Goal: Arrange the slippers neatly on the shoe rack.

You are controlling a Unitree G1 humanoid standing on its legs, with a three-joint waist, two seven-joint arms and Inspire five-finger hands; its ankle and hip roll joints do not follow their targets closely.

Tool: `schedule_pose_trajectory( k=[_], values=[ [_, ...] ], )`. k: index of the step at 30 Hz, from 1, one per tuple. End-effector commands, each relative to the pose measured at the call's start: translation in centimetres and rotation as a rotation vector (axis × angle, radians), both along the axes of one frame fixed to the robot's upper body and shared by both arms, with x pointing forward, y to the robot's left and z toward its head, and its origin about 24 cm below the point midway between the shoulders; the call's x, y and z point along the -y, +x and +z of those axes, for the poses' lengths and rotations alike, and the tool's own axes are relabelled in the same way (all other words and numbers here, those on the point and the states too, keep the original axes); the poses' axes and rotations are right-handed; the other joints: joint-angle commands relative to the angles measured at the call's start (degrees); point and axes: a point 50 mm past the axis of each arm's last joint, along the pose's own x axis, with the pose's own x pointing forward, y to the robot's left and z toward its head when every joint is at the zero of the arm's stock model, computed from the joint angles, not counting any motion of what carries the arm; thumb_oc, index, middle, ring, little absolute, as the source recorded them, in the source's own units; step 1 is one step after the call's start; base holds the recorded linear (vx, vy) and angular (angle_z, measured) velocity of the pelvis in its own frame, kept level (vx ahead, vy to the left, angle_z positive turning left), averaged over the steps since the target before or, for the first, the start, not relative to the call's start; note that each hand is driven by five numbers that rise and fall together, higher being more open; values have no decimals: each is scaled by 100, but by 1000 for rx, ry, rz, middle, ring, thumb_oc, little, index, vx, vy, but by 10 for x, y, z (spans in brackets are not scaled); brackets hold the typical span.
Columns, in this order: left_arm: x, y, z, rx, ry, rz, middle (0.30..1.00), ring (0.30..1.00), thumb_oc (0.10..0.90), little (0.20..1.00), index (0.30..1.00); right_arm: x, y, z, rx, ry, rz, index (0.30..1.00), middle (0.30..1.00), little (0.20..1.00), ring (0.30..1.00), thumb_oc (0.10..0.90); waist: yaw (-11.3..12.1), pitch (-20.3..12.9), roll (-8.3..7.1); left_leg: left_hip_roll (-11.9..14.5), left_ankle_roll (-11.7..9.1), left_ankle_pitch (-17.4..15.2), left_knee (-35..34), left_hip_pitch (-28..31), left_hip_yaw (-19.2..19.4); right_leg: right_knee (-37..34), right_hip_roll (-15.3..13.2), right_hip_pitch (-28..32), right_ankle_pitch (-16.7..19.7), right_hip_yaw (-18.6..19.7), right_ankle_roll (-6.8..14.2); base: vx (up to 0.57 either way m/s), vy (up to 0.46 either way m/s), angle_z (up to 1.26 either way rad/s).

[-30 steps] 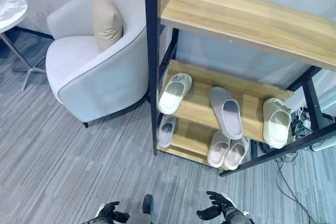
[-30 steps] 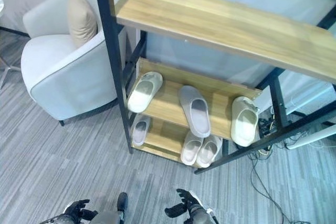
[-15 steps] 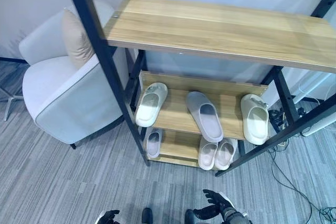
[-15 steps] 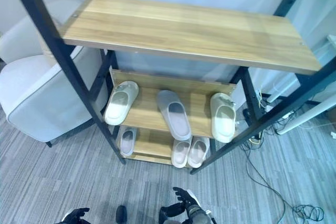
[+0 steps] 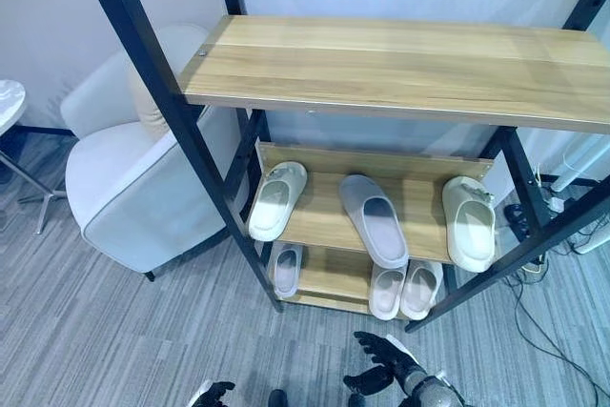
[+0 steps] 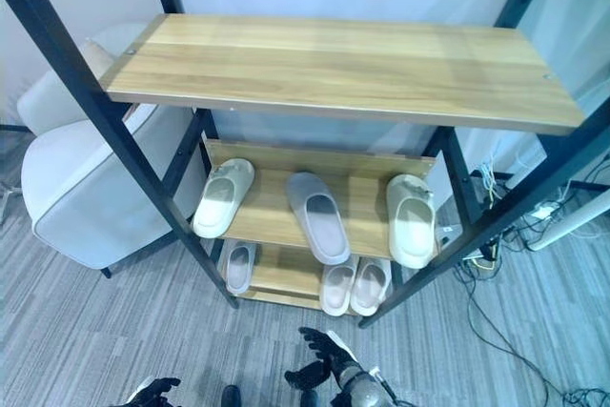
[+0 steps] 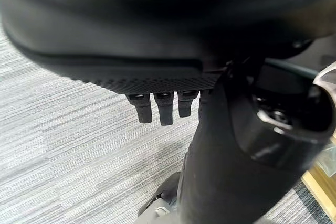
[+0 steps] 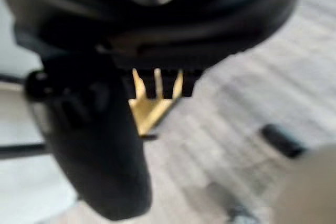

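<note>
With both hands empty, reach up toward shoe rack [image 5: 400, 69]. Grey slipper [image 5: 374, 219] on middle shelf, long axis skewed; right hand [image 5: 386, 361] nearer, fingers spread; left hand [image 5: 212, 394] open, well below rack.

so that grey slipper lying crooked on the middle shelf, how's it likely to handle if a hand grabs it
The grey slipper looks like thick moulded foam, so probably light for its size and springy rather than floppy. Its smooth matte skin on the bare wooden shelf suggests it would slide easily when pushed. It lies flat on a broad sole, so tipping seems unlikely.
</note>
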Motion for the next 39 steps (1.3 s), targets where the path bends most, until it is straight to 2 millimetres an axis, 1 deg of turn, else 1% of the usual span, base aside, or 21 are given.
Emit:
schedule_pose_trajectory(
  k=[1, 2, 3, 5, 6, 9, 11, 12, 13, 14, 15, 17, 21, 22, 24, 25, 30, 31, 34, 38, 39],
  values=[
    [13, 10, -1, 13, -25, -30, 900, 900, 800, 900, 900, -52, 39, 47, 211, 282, 133, 900, 900, 900, 900, 800, 73, -13, -340, -458, 131, -551, 10, 157, -249, 31, -136, -138, -150, 220, 312, -29, -12, 6],
    [13, 10, -1, 13, -26, -29, 900, 900, 800, 900, 900, -51, 39, 47, 211, 282, 133, 900, 900, 900, 900, 800, 68, -13, -339, -458, 130, -551, 10, 156, -252, 31, -137, -137, -152, 216, 312, -40, -16, 8],
    [13, 12, -1, 22, -23, -37, 900, 900, 800, 900, 900, -71, 47, 71, 265, 396, 223, 900, 900, 900, 900, 800, 98, -34, -332, -450, 103, -535, 10, 117, -266, 31, -141, -131, -177, 190, 317, -37, -11, 10],
    [14, 13, 0, 31, -24, -38, 900, 900, 800, 900, 900, -84, 55, 99, 334, 491, 312, 900, 900, 900, 900, 800, 108, -47, -330, -445, 71, -523, 10, 79, -271, 31, -142, -134, -203, 154, 322, -45, -11, 15],
    [15, 12, -1, 25, -28, -40, 900, 900, 800, 900, 900, -96, 58, 123, 399, 554, 405, 900, 900, 900, 900, 800, 121, -60, -341, -441, 60, -516, 10, 63, -272, 31, -136, -132, -216, 146, 322, -31, -5, 16],
    [18, 7, -3, 9, -42, -30, 900, 900, 800, 900, 900, -104, 64, 171, 555, 621, 528, 900, 900, 900, 900, 800, 122, -83, -355, -430, 34, -515, 10, 65, -265, 31, -133, -102, -237, 121, 331, -8, -1, 12],
    [18, 2, -4, 4, -45, -9, 900, 900, 800, 900, 900, -100, 65, 205, 731, 592, 584, 900, 900, 900, 900, 800, 114, -115, -361, -418, 25, -514, 10, 80, -257, 31, -128, -77, -247, 109, 335, 22, 3, 10],
    [18, 2, -4, 4, -46, -10, 900, 900, 800, 900, 900, -100, 65, 206, 731, 591, 583, 900, 900, 900, 900, 800, 117, -113, -356, -418, 25, -516, 10, 84, -258, 31, -128, -73, -248, 108, 335, 21, 4, 5],
    [19, 3, -3, 16, -45, -3, 900, 900, 800, 900, 900, -94, 67, 219, 832, 537, 587, 900, 900, 900, 900, 800, 112, -131, -365, -419, 23, -515, 10, 84, -265, 31, -121, -71, -250, 94, 340, 31, 1, 1],
    [19, 3, -3, 33, -41, 25, 900, 900, 800, 900, 900, -82, 72, 239, 1016, 391, 557, 900, 900, 900, 900, 800, 113, -155, -369, -409, 28, -516, 10, 99, -277, 31, -122, -50, -258, 87, 344, 41, -1, 1],
    [19, 2, -3, 37, -39, 40, 900, 900, 800, 900, 900, -71, 77, 247, 1111, 291, 511, 900, 900, 900, 900, 800, 125, -164, -367, -408, 32, -520, 10, 109, -287, 31, -116, -36, -262, 81, 347, 42, -5, 1],
    [20, -1, -4, 36, -38, 43, 900, 900, 800, 900, 900, -51, 91, 251, 1215, 78, 411, 900, 900, 900, 900, 800, 142, -198, -372, -397, 34, -528, 10, 113, -300, 31, -123, -22, -269, 57, 356, 34, -7, 1],
    [18, -6, -4, 28, -23, 28, 900, 900, 800, 900, 900, -22, 116, 250, 1296, -201, 263, 900, 900, 900, 900, 800, 227, -212, -375, -389, 33, -542, 10, 128, -328, 31, -116, 11, -285, 36, 356, 8, -2, 0],
    [16, -9, -4, 29, -16, 22, 900, 900, 800, 900, 900, -9, 127, 252, 1311, -294, 208, 900, 900, 900, 900, 800, 286, -209, -378, -388, 31, -540, 10, 123, -358, 31, -117, 27, -295, 2, 359, 0, 0, 0],
    [13, -10, -4, 34, -6, 25, 900, 900, 800, 900, 900, -3, 132, 253, 1311, -311, 175, 900, 900, 900, 900, 800, 316, -206, -375, -388, 27, -540, 10, 121, -373, 31, -119, 30, -297, -15, 360, 11, -8, 3],
    [9, -13, -4, 32, 8, 42, 900, 900, 800, 900, 900, 7, 139, 257, 1332, -353, 104, 900, 900, 900, 900, 800, 372, -195, -373, -386, 20, -526, 10, 108, -404, 31, -118, 34, -300, -39, 362, 13, -14, 8],
    [3, -21, -4, 11, 25, 84, 900, 900, 800, 900, 900, 22, 147, 261, 1337, -442, 48, 900, 900, 900, 900, 800, 419, -181, -385, -376, 4, -515, 10, 58, -451, 31, -123, -16, -288, -94, 378, 11, -16, 8],
    [2, -23, -5, 6, 22, 104, 900, 900, 800, 900, 900, 33, 150, 257, 1311, -456, -21, 900, 900, 900, 900, 800, 415, -182, -385, -375, -2, -514, 10, 32, -454, 31, -119, -39, -282, -105, 388, 10, -7, 4],
    [1, -26, -5, -4, 21, 129, 900, 900, 800, 900, 900, 51, 153, 243, 1222, -448, -132, 900, 900, 900, 900, 800, 396, -190, -386, -364, -12, -510, 10, -20, -465, 31, -120, -95, -266, -115, 402, 7, -5, 9],
    [2, -32, -7, -28, 13, 148, 900, 900, 800, 900, 900, 75, 152, 221, 1098, -462, -255, 900, 900, 900, 900, 800, 358, -195, -384, -354, -18, -518, 10, -47, -457, 31, -111, -121, -270, -108, 409, -1, -2, 2],
    [2, -32, -7, -28, 13, 147, 900, 900, 800, 900, 900, 75, 152, 221, 1098, -462, -255, 900, 900, 900, 900, 800, 360, -196, -385, -353, -18, -519, 10, -47, -456, 31, -111, -121, -270, -107, 408, 0, 0, 0]
  ],
)
